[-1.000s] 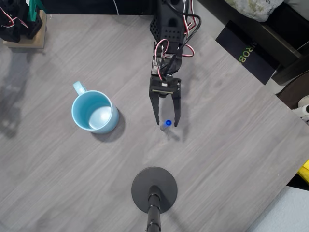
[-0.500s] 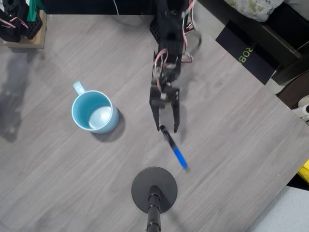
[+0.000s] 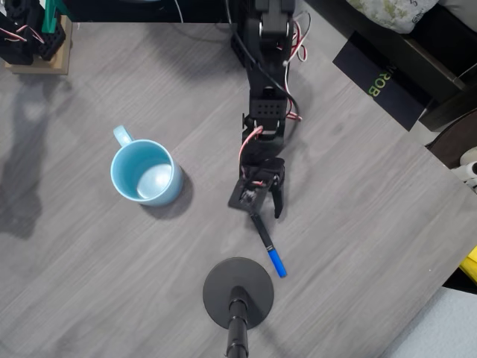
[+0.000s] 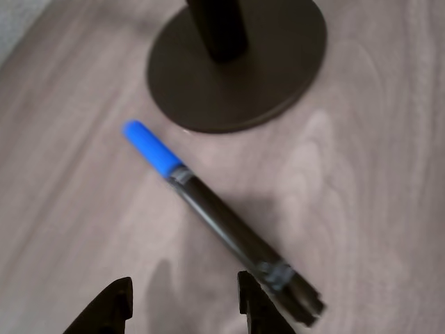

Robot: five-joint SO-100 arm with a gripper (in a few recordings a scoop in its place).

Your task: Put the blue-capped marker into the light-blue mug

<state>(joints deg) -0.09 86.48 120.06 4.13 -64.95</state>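
Gripper [image 4: 184, 306]: jaws parted, nothing held, poised over the table [image 3: 358, 194] at the marker's dark end.
Marker [image 4: 215, 216]: laid flat on the table, blue cap toward the stand.
Stand [image 4: 236, 62]: round black base just beyond the cap.
Mug [image 3: 145, 172]: upright, well apart from the marker, at left in the overhead view.

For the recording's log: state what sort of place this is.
Probably a home or hobby workbench, not a factory. A grey wood-grain table holds a pale-blue ceramic mug, a blue-capped dark-barrelled marker and a round black stand base; a black box and fabric sit beyond the edge.
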